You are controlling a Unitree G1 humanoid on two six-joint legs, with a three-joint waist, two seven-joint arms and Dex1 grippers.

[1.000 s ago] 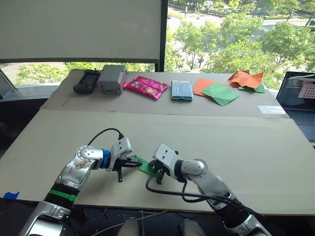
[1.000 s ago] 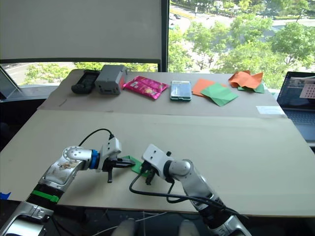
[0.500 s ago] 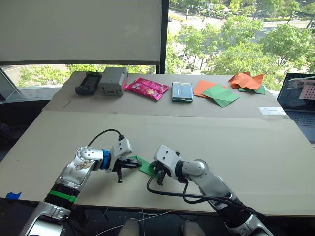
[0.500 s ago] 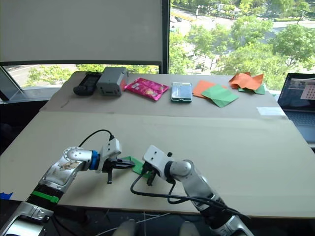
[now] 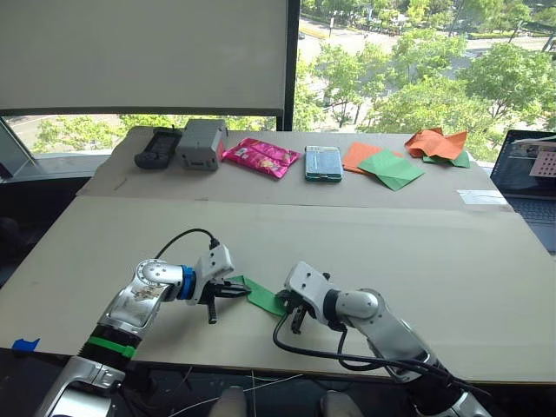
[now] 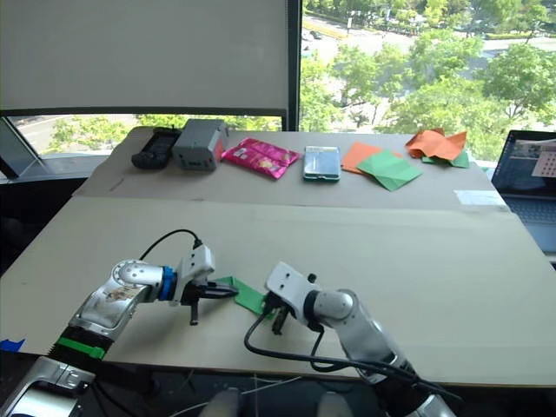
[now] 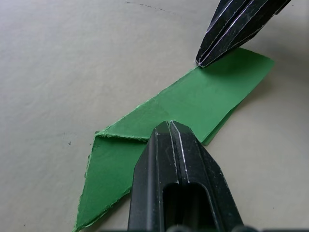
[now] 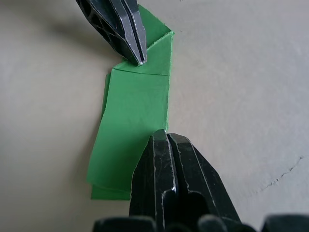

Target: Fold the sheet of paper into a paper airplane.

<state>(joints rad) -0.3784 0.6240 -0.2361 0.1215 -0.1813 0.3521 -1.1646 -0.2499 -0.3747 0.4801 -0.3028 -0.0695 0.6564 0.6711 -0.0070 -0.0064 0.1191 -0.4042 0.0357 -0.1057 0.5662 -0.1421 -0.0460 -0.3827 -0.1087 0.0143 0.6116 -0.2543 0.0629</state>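
Right gripper (image 5: 294,306) has slid outward since a second ago, so more of the folded sheet of paper (image 5: 260,296) shows between the two grippers. Its fingers are pressed together, tips on the strip's near end. Left gripper (image 5: 241,290), also closed, pins the other end flat on the table (image 5: 391,234). One green strip, two grippers on it.

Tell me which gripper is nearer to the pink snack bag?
Left. The left gripper is nearly straight in front of the pink snack bag; the right gripper is closer to the robot and further right.
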